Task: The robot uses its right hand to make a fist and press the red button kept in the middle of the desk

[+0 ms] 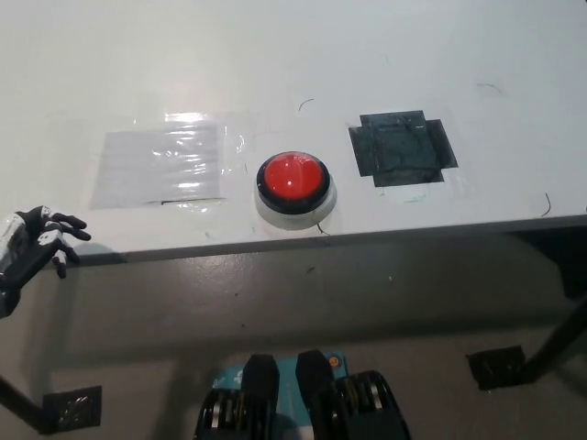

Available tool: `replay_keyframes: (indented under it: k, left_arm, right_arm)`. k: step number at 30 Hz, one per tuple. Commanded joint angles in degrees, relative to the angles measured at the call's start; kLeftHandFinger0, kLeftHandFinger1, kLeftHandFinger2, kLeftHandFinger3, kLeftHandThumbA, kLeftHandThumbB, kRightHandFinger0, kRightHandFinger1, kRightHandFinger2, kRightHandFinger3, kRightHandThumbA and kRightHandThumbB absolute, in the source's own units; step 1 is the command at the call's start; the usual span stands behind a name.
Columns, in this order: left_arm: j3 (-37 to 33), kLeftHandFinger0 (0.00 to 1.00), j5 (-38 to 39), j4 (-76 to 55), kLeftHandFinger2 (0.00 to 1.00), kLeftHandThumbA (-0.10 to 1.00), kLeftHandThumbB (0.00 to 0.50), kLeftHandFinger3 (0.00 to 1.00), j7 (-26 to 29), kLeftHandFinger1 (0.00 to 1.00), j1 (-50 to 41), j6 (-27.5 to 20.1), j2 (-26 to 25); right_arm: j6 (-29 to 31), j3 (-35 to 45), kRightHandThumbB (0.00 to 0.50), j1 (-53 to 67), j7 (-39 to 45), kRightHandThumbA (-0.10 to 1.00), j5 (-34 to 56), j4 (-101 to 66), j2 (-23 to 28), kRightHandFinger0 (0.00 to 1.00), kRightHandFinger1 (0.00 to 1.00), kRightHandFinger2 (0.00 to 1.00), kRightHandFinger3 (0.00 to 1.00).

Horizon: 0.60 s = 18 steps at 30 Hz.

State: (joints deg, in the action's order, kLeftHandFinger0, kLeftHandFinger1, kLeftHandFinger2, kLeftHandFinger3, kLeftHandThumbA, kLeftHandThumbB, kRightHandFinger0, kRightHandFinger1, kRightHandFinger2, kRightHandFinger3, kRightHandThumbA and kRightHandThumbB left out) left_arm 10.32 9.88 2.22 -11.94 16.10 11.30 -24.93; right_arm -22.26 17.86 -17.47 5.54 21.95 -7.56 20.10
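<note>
A round red button [293, 179] on a black ring and white base sits on the white desk [303, 64], close to the desk's front edge in the middle. My left hand [38, 244] shows at the picture's left edge, just past the desk's front edge, with its dark fingers spread and nothing in it. My right hand and arm are not in view.
A clear taped plastic sheet [163, 163] lies left of the button. A dark taped patch [402, 148] lies to its right. The desk's front edge [367, 235] runs across the picture, with grey floor and black desk feet [497, 367] below it.
</note>
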Motion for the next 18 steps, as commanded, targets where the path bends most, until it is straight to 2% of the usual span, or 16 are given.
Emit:
replay_keyframes:
  k: [1, 3, 4, 5, 6, 7, 8, 10, 11, 12, 13, 15, 18]
  left_arm:
    - [0.55, 0.23, 0.28, -0.71, 0.44, 0.47, 0.000, 0.58, -1.07, 0.32, 1.64, -1.18, -2.27]
    - [0.55, 0.23, 0.36, -0.38, 0.45, 0.47, 0.000, 0.59, -1.28, 0.32, 1.72, -1.41, -2.24]
    - [0.33, 0.23, 0.00, -0.49, 0.45, 0.47, 0.000, 0.59, -1.27, 0.33, 1.67, -1.14, -2.28]
    - [0.36, 0.24, 0.04, -0.46, 0.45, 0.47, 0.000, 0.59, -1.28, 0.33, 1.65, -1.06, -2.18]
    - [0.38, 0.24, 0.09, -0.35, 0.45, 0.47, 0.000, 0.59, -1.34, 0.33, 1.66, -1.18, -2.16]
    - [0.17, 0.24, -0.05, -0.13, 0.45, 0.48, 0.000, 0.60, -1.57, 0.33, 1.71, -1.48, -2.19]
    - [0.09, 0.23, -0.13, 0.20, 0.45, 0.49, 0.000, 0.60, -1.81, 0.33, 1.73, -2.01, -2.31]
    - [-0.01, 0.24, -0.33, 0.14, 0.44, 0.50, 0.000, 0.59, -1.76, 0.33, 1.78, -1.76, -2.31]
    - [0.04, 0.23, -0.44, -0.25, 0.44, 0.50, 0.000, 0.59, -1.43, 0.32, 1.74, -1.14, -2.17]
    - [-0.01, 0.22, -0.52, -0.42, 0.44, 0.50, 0.000, 0.59, -1.44, 0.32, 1.78, -0.83, -2.23]
    - [0.01, 0.22, -0.48, -0.39, 0.44, 0.50, 0.000, 0.59, -1.52, 0.31, 1.78, -0.89, -2.23]
    - [0.09, 0.21, -0.25, -0.01, 0.43, 0.51, 0.000, 0.58, -1.75, 0.30, 1.83, -1.51, -2.10]
    - [-0.04, 0.22, -0.53, 0.00, 0.43, 0.51, 0.000, 0.57, -1.86, 0.30, 1.59, -1.61, -2.22]
  right_arm:
    - [-0.41, -0.67, 0.482, -8.47, 1.46, 1.00, 0.78, -1.49, 3.43, 0.90, 0.99, 0.96, 1.00]
    - [-0.52, -1.45, 0.498, -11.52, 1.10, 1.00, 0.10, -0.83, 3.59, 0.90, 0.95, 0.88, 0.95]
    - [0.08, -1.81, 0.500, -13.13, 1.17, 1.00, -0.08, -0.39, 3.45, 0.89, 0.90, 0.79, 0.90]
    - [-0.05, -2.24, 0.500, -14.80, 1.34, 1.00, 0.02, 0.04, 3.34, 0.81, 0.81, 0.73, 0.82]
    - [-0.08, -2.73, 0.500, -16.42, 0.84, 1.00, -0.58, 0.47, 2.97, 0.75, 0.73, 0.63, 0.71]
    - [0.11, -3.43, 0.500, -18.17, 0.47, 1.00, -1.37, 1.23, 2.58, 0.56, 0.53, 0.39, 0.45]
    - [0.35, -4.48, 0.500, -20.44, 0.24, 1.00, -2.31, 2.27, 2.17, 0.45, 0.44, 0.32, 0.34]
    - [1.23, -6.03, 0.500, -22.95, 0.09, 1.00, -3.53, 3.44, 1.46, 0.36, 0.25, 0.09, 0.09]
    - [1.96, -7.85, 0.500, -25.53, 0.39, 1.00, -4.73, 4.87, 0.88, 0.34, 0.18, 0.05, 0.03]
    - [2.12, -8.46, 0.500, -26.15, 0.44, 1.00, -5.18, 5.36, 0.76, 0.30, 0.13, 0.00, 0.00]
    - [2.21, -9.11, 0.500, -26.87, 0.50, 1.00, -5.64, 5.80, 0.74, 0.30, 0.12, 0.00, 0.00]
    - [2.61, -10.42, 0.500, -29.52, 0.04, 1.00, -6.59, 7.36, -0.23, 0.20, 0.02, 0.00, 0.00]
    - [4.10, -11.88, 0.500, -32.99, 0.27, 1.00, -7.16, 10.46, -1.91, 0.21, 0.00, 0.00, 0.00]
